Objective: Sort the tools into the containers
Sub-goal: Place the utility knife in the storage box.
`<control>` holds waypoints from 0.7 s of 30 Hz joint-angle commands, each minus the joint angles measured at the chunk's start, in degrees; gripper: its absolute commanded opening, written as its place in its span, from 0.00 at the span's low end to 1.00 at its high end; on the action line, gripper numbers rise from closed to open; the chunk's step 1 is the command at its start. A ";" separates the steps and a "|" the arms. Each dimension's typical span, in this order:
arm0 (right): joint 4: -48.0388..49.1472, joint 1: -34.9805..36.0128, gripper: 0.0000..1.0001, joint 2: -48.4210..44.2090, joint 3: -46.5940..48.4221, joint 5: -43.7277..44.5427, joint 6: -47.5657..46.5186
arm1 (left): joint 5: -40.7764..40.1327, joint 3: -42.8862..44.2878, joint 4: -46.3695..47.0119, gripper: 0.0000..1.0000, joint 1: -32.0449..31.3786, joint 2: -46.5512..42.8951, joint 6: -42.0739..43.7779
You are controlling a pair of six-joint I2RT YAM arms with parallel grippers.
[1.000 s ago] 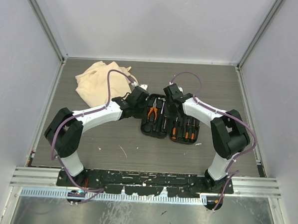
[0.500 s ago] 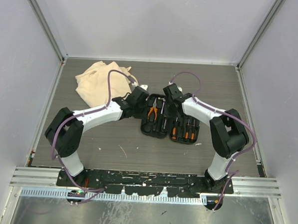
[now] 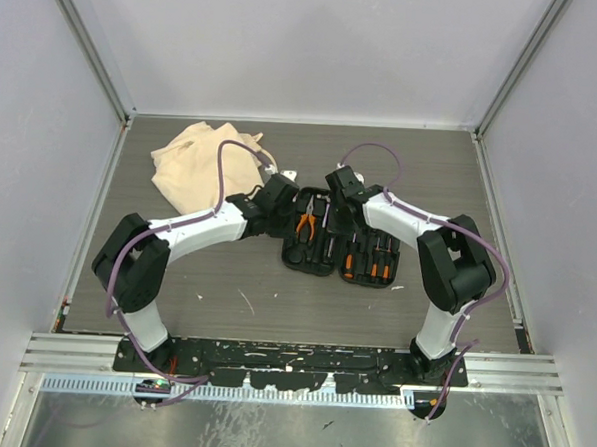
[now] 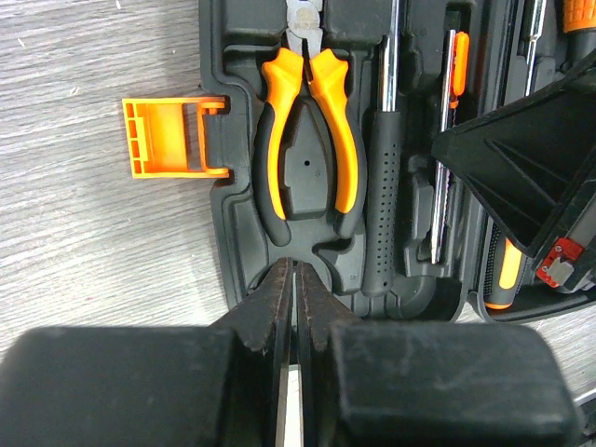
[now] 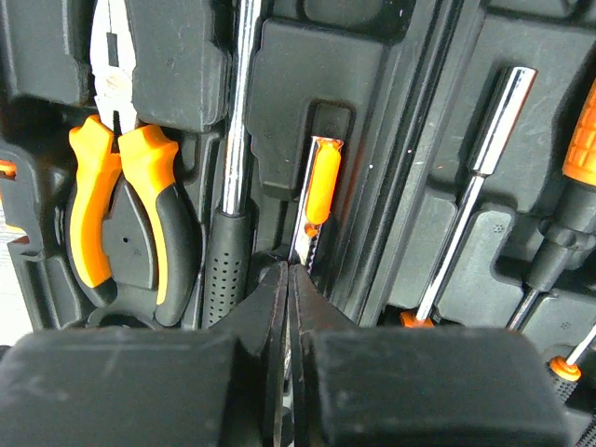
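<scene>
The black tool case [image 3: 317,257] lies open mid-table, its orange latch [image 4: 172,138] sticking out. In its slots lie the orange-and-black pliers [image 4: 303,130], the black-handled hammer [image 4: 386,205], a small orange-slider knife [image 5: 321,186] and the screwdrivers [image 3: 372,257]. My left gripper [image 3: 287,215] is shut and empty, with its tips [image 4: 293,265] over the case edge below the pliers handles. My right gripper [image 3: 332,200] is shut, its tips [image 5: 287,270] just above the middle of the knife, beside the hammer handle [image 5: 228,251]. The beige cloth bag [image 3: 197,158] lies crumpled at the far left.
The two wrists are close together over the case's left half; the right gripper's body shows in the left wrist view [image 4: 531,168]. Grey walls enclose the table [image 3: 225,290] on three sides. A steel-shafted driver [image 5: 475,205] lies in the case's right half.
The right arm has edged slightly left over the case. The left arm, the case and the bag have not visibly moved.
</scene>
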 commanded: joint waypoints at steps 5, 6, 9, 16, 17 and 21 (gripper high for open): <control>-2.86 0.71 0.01 3.64 2.80 1.27 -1.67 | 0.85 2.99 1.44 0.05 0.27 -0.01 0.09; -3.81 0.94 0.01 4.47 3.32 1.56 -1.98 | 0.84 3.19 1.40 0.05 0.27 0.07 0.15; -5.59 1.60 0.01 6.09 3.93 2.31 -2.73 | 0.85 3.35 1.36 0.04 0.30 0.34 0.22; -7.03 2.26 0.01 7.36 1.39 3.17 -2.71 | 0.79 2.79 1.53 0.02 0.29 0.71 0.07; -6.88 2.26 0.01 7.29 0.60 3.18 -2.51 | 0.77 2.67 1.53 0.02 0.38 0.71 0.02; -4.91 2.26 0.01 6.78 -2.08 2.48 -1.78 | 0.78 2.10 1.61 0.01 0.58 0.32 -0.15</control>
